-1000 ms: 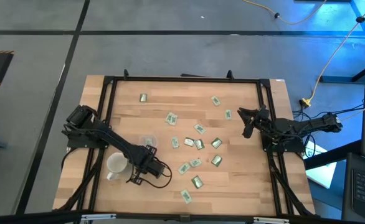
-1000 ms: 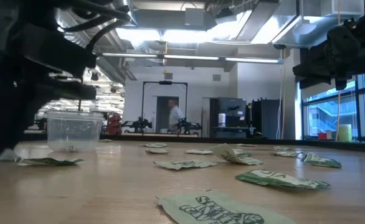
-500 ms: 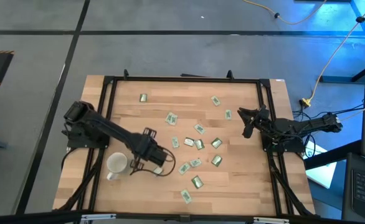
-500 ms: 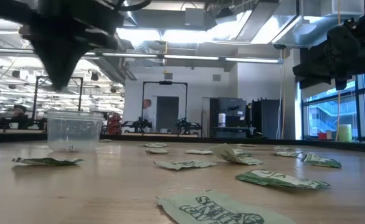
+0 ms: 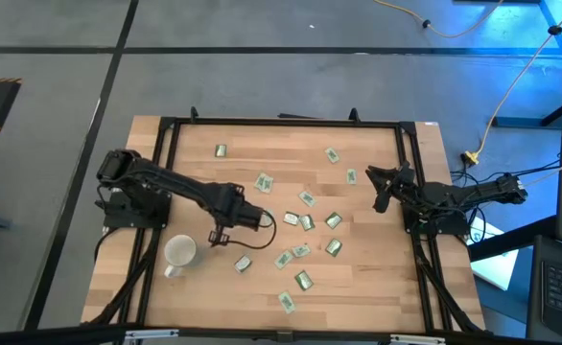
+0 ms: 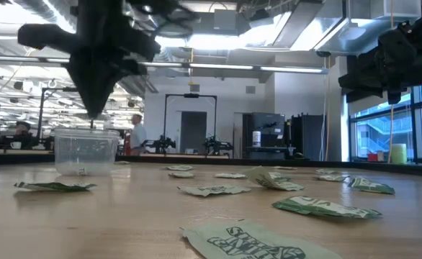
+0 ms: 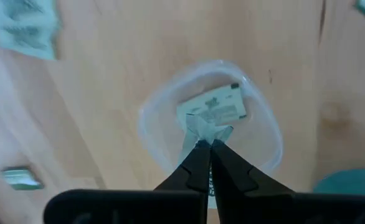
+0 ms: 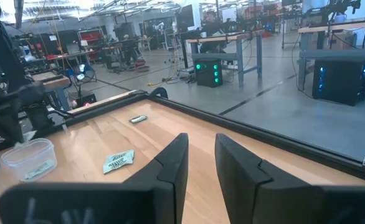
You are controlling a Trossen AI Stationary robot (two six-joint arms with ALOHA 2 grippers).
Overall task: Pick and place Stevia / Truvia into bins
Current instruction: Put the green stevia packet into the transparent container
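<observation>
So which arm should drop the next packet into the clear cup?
The left one, most likely. Its claw is shut on a packet right above the clear cup, which already has one packet inside. The right claw is open, holds nothing and waits by the table's far right edge.

Table (image 5: 377, 287): pale wood planks, visible grain, smooth with a slight sheen in the low view. Table frame (image 5: 281, 122): black metal tubing, matt. Clear plastic cup (image 7: 170, 102): thin see-through plastic, smooth, faintly glossy rim. Stevia sachets (image 6: 326, 208): green-and-white printed paper, matt, several creased or wrinkled; one lies inside the cup (image 7: 217, 109). Left gripper (image 7: 205, 144): dark matt plastic fingers pinched on a crumpled paper sachet. White mug (image 5: 179, 253): opaque, smooth, glazed look. Right gripper (image 8: 201, 163): dark matt fingers.
</observation>
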